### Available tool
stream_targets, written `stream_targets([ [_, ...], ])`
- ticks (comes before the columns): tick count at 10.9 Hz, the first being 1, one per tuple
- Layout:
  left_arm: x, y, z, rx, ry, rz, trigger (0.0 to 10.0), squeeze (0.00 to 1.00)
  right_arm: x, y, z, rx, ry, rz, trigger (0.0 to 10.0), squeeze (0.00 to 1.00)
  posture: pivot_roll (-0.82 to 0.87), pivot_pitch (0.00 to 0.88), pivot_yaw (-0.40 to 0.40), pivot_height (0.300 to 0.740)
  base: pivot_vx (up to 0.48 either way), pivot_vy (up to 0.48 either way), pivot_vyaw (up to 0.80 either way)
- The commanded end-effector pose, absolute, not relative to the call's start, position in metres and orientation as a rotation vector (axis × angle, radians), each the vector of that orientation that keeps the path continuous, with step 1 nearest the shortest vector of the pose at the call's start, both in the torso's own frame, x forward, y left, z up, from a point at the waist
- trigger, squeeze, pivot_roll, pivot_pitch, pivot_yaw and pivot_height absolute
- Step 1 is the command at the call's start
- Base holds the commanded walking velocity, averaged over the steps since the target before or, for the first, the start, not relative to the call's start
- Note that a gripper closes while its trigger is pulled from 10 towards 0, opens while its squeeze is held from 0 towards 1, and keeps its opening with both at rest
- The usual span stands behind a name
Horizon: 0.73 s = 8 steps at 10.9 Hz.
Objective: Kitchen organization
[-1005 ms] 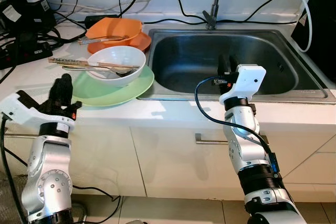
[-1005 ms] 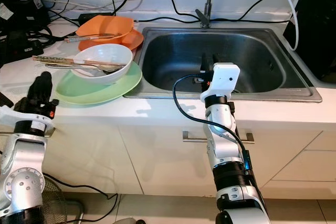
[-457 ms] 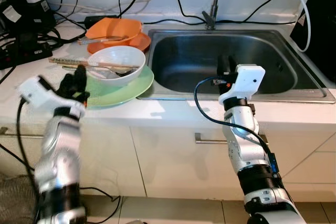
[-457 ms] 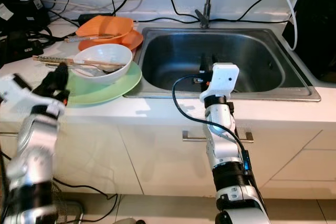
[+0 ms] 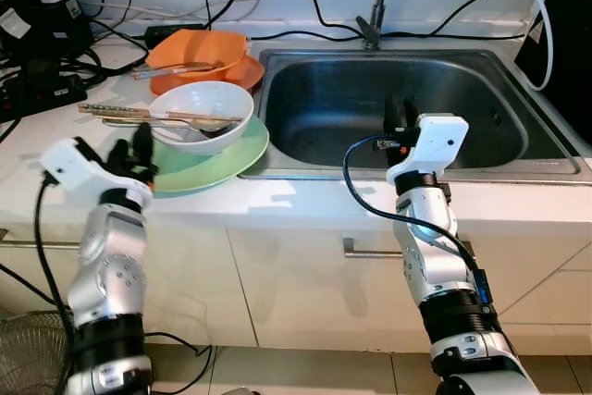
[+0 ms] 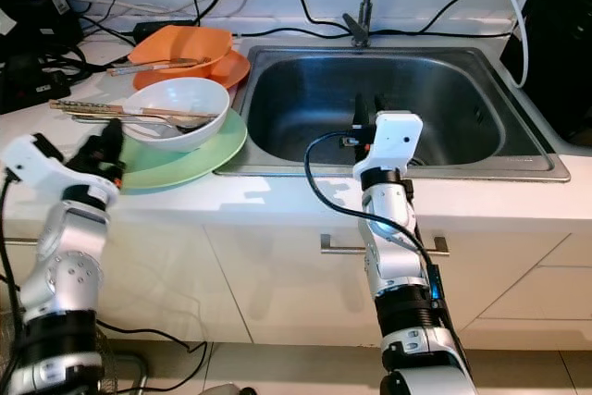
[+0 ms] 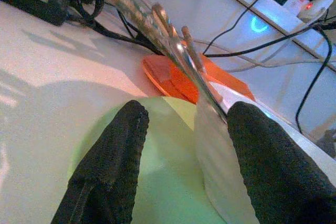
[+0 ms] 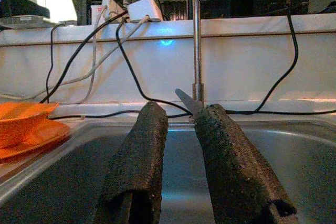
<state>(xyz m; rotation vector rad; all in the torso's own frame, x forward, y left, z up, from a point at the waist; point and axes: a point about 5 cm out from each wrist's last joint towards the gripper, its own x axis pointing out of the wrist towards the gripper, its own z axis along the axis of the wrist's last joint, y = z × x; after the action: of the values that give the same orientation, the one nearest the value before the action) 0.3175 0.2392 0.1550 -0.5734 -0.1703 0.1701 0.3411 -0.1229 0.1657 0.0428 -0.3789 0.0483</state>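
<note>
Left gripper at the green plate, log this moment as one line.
left gripper: open, at green plate rim | white bowl: on plate, chopsticks across | right gripper: over sink, holding nothing

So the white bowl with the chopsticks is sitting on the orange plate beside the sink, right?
Not quite. The white bowl with the chopsticks sits on the green plate, as the left eye view shows. The orange plate lies behind it, holding an orange bowl. Both are beside the sink.

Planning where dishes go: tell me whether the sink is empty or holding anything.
Empty as far as shown: the sink basin is bare steel. The right gripper hovers over its front edge, hiding a small patch.
</note>
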Motion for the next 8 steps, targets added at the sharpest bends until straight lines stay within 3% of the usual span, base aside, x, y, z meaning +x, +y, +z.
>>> stream_targets([
  [1, 0.320, 0.244, 0.158, -0.556, -0.177, 0.190, 10.0, 0.00, 0.342, -0.119, 0.170, 0.041, -0.397, 0.066, 10.0, 0.00, 0.10, 0.000, 0.069, 0.740, 0.000, 0.000, 0.00],
  [8, 0.338, 0.241, 0.169, -0.562, -0.214, 0.176, 10.0, 0.00, 0.342, -0.120, 0.170, 0.040, -0.393, 0.061, 10.0, 0.00, 0.10, 0.000, 0.059, 0.740, 0.000, 0.000, 0.00],
])
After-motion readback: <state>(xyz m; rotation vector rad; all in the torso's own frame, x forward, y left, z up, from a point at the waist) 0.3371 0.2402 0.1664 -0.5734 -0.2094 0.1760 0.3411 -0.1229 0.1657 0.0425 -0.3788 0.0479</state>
